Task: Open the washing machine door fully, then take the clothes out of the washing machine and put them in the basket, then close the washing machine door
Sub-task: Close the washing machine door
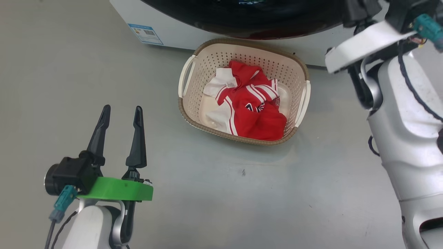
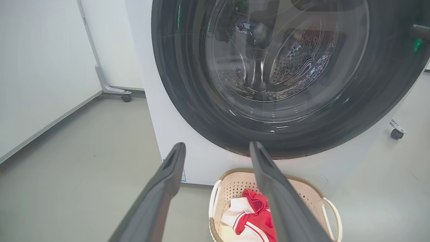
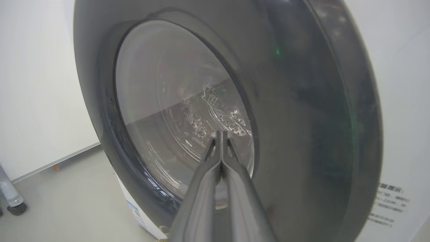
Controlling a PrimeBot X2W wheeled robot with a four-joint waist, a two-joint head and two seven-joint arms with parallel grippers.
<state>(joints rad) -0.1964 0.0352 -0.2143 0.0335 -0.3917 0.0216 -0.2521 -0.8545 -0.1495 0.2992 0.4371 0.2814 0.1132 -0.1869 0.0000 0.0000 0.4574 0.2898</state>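
The washing machine door (image 2: 285, 84) lies flat against the front of the washing machine (image 1: 166, 20) and looks closed. The head view's top edge cuts it off, leaving just its lower black rim in sight. Through the bulging glass the perforated drum (image 2: 299, 57) shows dimly behind reflections, and a reddish patch there is too blurred to identify. Just in front of the machine, on the grey floor (image 1: 242, 193), stands the basket (image 1: 214, 58), and the clothes (image 1: 252, 103) lie heaped inside it, red over white. How many garments there are cannot be told from the bundle. In the left wrist view a finger hides part of the basket and the bottom edge cuts off the rest. A blue label (image 1: 145, 34) sits low on the machine's white face, its print unreadable. The right gripper (image 3: 220, 134) has its two fingers pressed together with nothing between them. Its tips are up at the door's glass, though whether they touch it is unclear. The left gripper (image 1: 122, 108) hovers well apart from the basket with its fingers spread wide, holding nothing.
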